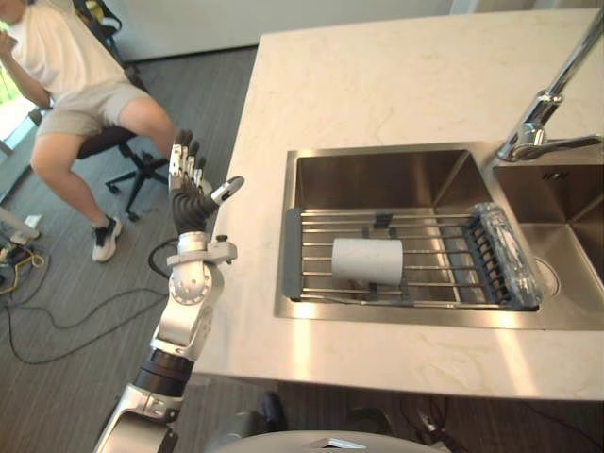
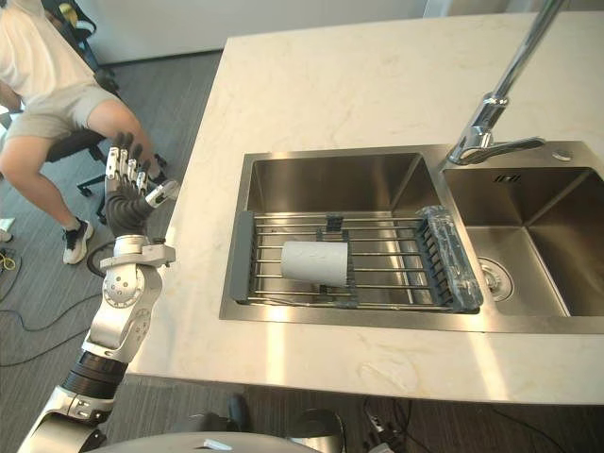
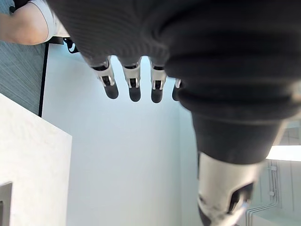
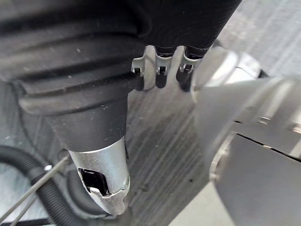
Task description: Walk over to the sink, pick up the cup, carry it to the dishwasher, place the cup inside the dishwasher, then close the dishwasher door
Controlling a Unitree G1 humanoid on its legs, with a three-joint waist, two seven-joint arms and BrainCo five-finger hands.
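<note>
Cup: I am seeing the white cup [image 1: 366,260] lying on its side on the rack [image 1: 429,283], well apart from both hands.

Rack: it is spanning the left basin of the sink [image 1: 377,152]. Its bars are running left to right, and its rolled-up part [image 1: 507,253] is sitting at the right end, next to the divider between the basins.

Faucet: the faucet [image 1: 543,109] is standing at the back of the sink, behind the divider, with its neck leaning up and away.

Left hand: I am holding the left hand [image 1: 192,196] raised just beside the left edge of the tabletop [image 1: 377,75]. Its fingers [image 3: 134,88] are pointing up, straight and slightly spread, with the thumb out to the side, and it is gripping nothing.

Right hand: the right hand [image 4: 94,94] is hanging over the grey floor [image 4: 155,155]. Its fingers are looking relaxed and it is carrying nothing.

Person: a person [image 1: 71,80] is sitting on an office chair [image 1: 127,160] at the far left, on the floor beyond the tabletop.
</note>
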